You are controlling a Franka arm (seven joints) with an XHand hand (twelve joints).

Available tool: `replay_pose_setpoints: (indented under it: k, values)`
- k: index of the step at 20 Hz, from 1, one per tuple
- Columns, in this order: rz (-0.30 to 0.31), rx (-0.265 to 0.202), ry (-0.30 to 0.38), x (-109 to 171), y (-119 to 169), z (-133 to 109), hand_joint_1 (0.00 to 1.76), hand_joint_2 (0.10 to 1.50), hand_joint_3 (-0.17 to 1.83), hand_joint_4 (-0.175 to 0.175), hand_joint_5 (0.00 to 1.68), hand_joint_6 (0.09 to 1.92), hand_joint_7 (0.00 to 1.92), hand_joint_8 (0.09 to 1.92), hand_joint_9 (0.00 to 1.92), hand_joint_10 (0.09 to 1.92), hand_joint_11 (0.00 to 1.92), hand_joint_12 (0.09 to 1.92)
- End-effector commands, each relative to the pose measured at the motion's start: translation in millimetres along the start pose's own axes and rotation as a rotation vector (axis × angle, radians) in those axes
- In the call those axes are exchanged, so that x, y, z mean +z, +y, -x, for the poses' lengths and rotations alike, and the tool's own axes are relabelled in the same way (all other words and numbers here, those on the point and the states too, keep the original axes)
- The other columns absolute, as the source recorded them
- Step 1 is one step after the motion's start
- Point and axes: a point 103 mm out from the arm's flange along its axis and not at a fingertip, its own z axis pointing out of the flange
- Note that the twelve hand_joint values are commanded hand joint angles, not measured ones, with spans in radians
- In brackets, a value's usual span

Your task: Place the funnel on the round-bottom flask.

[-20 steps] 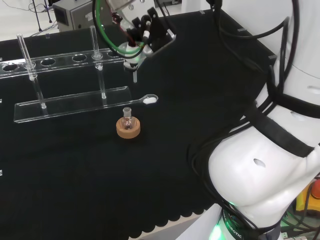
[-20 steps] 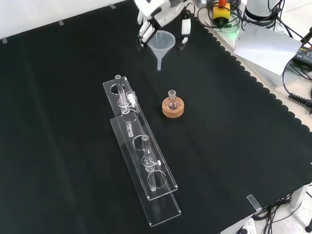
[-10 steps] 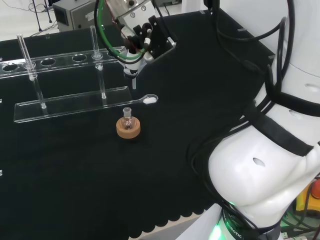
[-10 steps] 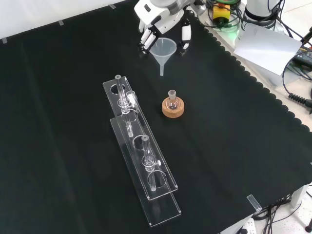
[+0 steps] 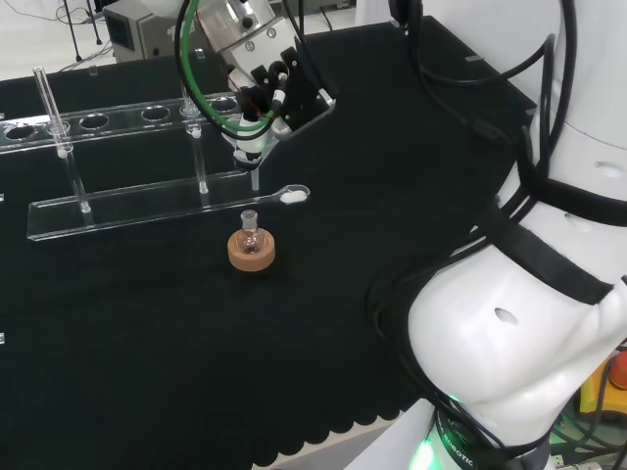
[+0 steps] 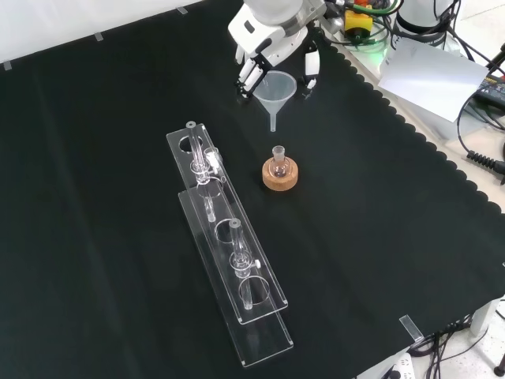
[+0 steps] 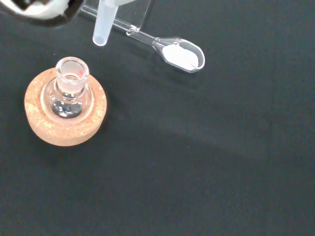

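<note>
The funnel (image 6: 274,88) hangs in the air above the cloth, wide mouth up and stem pointing down, gripped at its rim by the curled fingers of the hand (image 6: 264,49), which comes in from the top of the front view. In that view the tip of the stem ends a little above and just behind the flask (image 6: 277,162), not touching it. In the head view the funnel (image 5: 251,155) sits under the hand (image 5: 257,70), its thin stem reaching down toward the flask (image 5: 250,231) but stopping short of the neck. The wrist view shows the end of the stem (image 7: 104,25) near the open neck of the flask (image 7: 72,86), off to one side and not over it. The small round flask stands upright in a cork ring (image 6: 281,175) on the black cloth (image 6: 379,205). Close by lies a clear spoon (image 7: 173,48) with some white powder in its bowl; in the head view the spoon (image 5: 292,195) lies just beyond the flask, beside the base of a clear rack (image 5: 127,162). The rack (image 6: 225,245) stretches along the cloth to the left of the flask in the front view and holds a few clear tubes upright.
</note>
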Motion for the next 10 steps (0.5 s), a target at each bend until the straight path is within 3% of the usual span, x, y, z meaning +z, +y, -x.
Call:
replay_pose_setpoints:
  k: [1, 10]
  values:
    - [-0.014, -0.022, -0.027, 10.0, 3.1, -24.3, 0.85, 0.72, 0.67, -0.007, 0.74, 0.68, 0.86, 0.54, 1.22, 0.17, 0.98, 0.99]
    - [-0.020, -0.049, -0.025, 16.8, 10.1, -24.9, 0.85, 0.73, 0.67, -0.008, 0.74, 0.68, 0.85, 0.54, 1.22, 0.16, 0.98, 0.99]
